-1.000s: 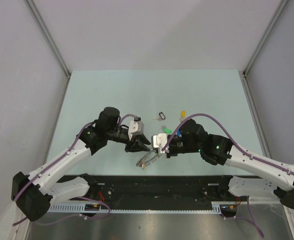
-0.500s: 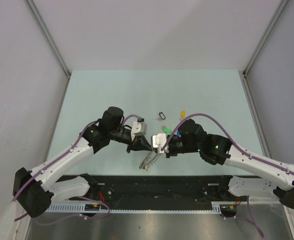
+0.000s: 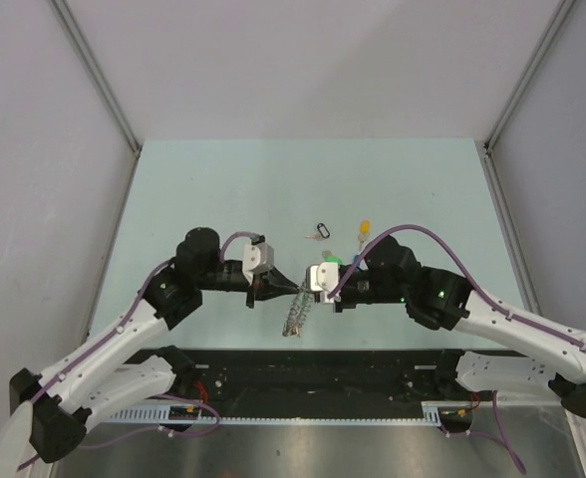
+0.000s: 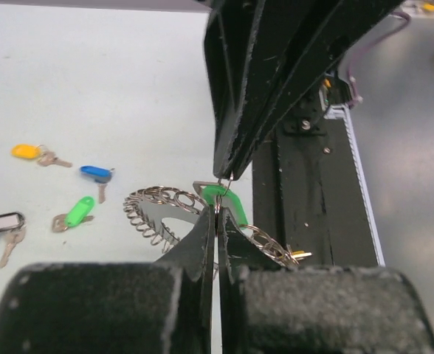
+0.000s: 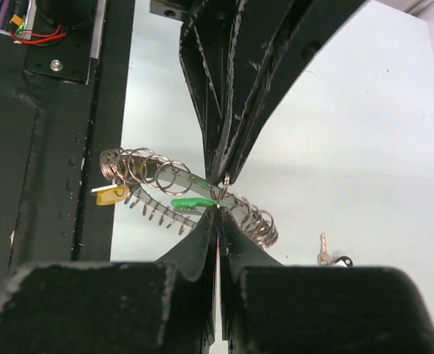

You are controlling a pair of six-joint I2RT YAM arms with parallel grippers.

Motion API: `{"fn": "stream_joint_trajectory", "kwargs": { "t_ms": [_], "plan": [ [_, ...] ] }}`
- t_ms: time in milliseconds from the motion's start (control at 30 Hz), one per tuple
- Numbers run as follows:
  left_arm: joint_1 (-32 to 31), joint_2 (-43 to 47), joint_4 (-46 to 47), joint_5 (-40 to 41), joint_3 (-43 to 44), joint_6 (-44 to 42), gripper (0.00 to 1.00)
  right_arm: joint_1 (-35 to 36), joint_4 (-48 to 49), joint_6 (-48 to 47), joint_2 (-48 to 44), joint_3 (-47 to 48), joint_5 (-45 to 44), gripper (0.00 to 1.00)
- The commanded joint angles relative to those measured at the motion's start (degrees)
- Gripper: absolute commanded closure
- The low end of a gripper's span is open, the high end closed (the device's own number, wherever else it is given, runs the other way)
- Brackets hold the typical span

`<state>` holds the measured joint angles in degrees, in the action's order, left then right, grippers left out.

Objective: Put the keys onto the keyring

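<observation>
The keyring [image 3: 294, 315] hangs just above the table's near edge, between the two grippers. Its coiled rim [image 4: 152, 209] shows in the left wrist view and again [image 5: 147, 168] in the right wrist view. It carries a green key [image 5: 193, 201] and a yellow-tagged key [image 5: 111, 195]. My left gripper [image 3: 287, 288] and right gripper [image 3: 308, 288] meet tip to tip. Both are shut on the small wire loop of that green key [image 4: 230, 202], one from each side. Loose on the table lie a second green key [image 4: 78, 211], a blue key [image 4: 95, 172], a yellow key [image 4: 26, 151] and a black key [image 3: 320, 231].
The black base rail [image 3: 303, 368] runs along the table's near edge, right under the hanging ring. The loose keys lie just behind the right gripper. Grey walls [image 3: 64, 149] close in the pale green table [image 3: 303, 179] at the back and sides.
My left gripper has closed on the small loop facing the right gripper. The left arm's elbow has drawn back leftward. The keyring now hangs more steeply.
</observation>
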<state>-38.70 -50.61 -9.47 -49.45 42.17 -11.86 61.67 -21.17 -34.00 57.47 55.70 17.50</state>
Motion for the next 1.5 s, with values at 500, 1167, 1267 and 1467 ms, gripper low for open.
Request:
{"fn": "stream_joint_trajectory", "kwargs": {
  "t_ms": [500, 1167, 1267, 1467],
  "plan": [
    [-1.12, 9.83, 47.26, 22.73, -20.01, 36.37, 1.00, 1.52, 8.33, 2.45, 2.99, -0.95, -1.15, 1.00],
    [-0.68, 12.92, 15.31, 15.73, -11.16, 16.10, 0.55, 0.56, 2.98, -2.39, 2.47, 2.57, 1.31, 1.00],
    [-0.41, 7.91, 3.39, 10.18, -3.09, 5.47, 0.51, 0.47, 2.01, -2.56, 2.47, 3.10, 1.40, 1.00],
    [-0.50, -0.88, -19.84, 2.96, 7.29, -17.92, 0.44, 0.47, 0.95, -2.48, 2.21, 3.36, 2.37, 1.00]
  ]
}}
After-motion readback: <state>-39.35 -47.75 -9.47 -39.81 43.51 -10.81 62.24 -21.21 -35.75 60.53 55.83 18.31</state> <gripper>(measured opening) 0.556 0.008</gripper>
